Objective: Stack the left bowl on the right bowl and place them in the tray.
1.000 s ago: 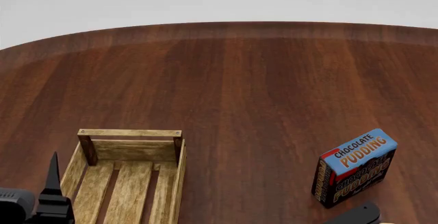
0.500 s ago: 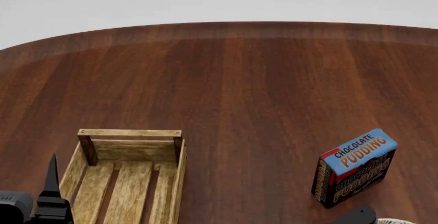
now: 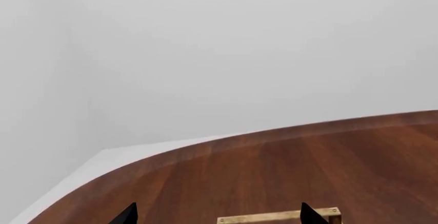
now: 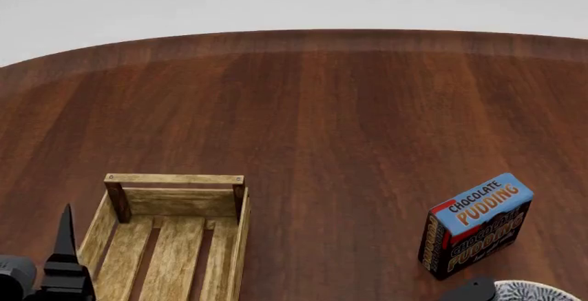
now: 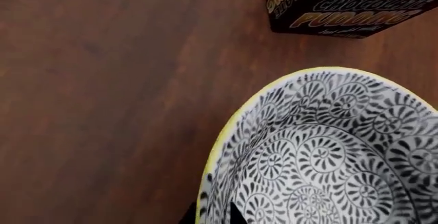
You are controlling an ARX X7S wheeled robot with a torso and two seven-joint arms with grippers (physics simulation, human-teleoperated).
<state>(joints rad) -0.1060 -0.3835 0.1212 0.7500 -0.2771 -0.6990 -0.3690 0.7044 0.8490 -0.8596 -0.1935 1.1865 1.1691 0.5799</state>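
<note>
On a dark wooden table (image 4: 349, 108), the tray (image 4: 175, 246) sits low at the left, its long axis running toward the robot. A patterned bowl (image 5: 321, 157) is held up by the right gripper at the right, nearer than the chocolate pudding box (image 4: 476, 224). The right gripper (image 5: 208, 215) is nearer; one finger seems to sit inside the rim and one outside. The left gripper (image 3: 219, 215) hangs beside the tray, jaws apart. The right wrist view and, in part, the head view show the bowl's interior; no second bowl is distinguishable.
</note>
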